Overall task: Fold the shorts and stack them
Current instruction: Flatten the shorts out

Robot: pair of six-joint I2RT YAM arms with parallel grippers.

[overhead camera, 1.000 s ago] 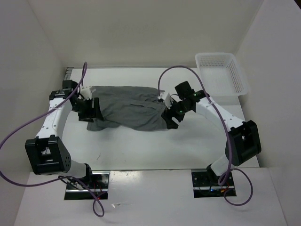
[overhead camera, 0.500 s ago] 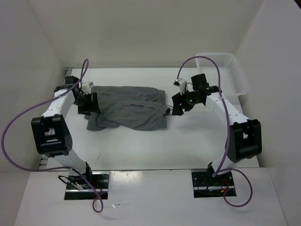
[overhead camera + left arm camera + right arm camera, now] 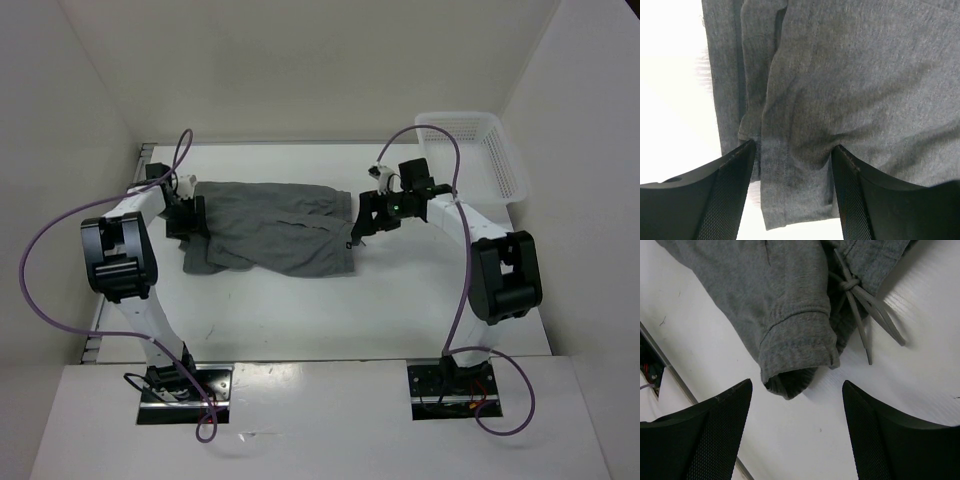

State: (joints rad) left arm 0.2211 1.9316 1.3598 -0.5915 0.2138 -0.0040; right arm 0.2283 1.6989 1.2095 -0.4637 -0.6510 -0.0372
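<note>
The grey shorts [image 3: 270,225] lie spread flat across the white table, waistband at the right end. My left gripper [image 3: 190,216] is open over the shorts' left leg hems; in the left wrist view its fingers [image 3: 725,195] straddle a hemmed edge of the shorts [image 3: 850,80]. My right gripper [image 3: 362,222] is open just off the waistband end. In the right wrist view its fingers [image 3: 710,435] stand apart above bare table, with the waistband corner of the shorts [image 3: 790,335] and a grey drawstring [image 3: 865,305] just beyond them.
A white plastic mesh basket [image 3: 470,155] sits at the table's back right corner. White walls enclose the table on three sides. Purple cables loop off both arms.
Both arms have swung back toward the far side. The left gripper moved down at the leg hems. The right gripper moved off the cloth to the waistband's right end.
</note>
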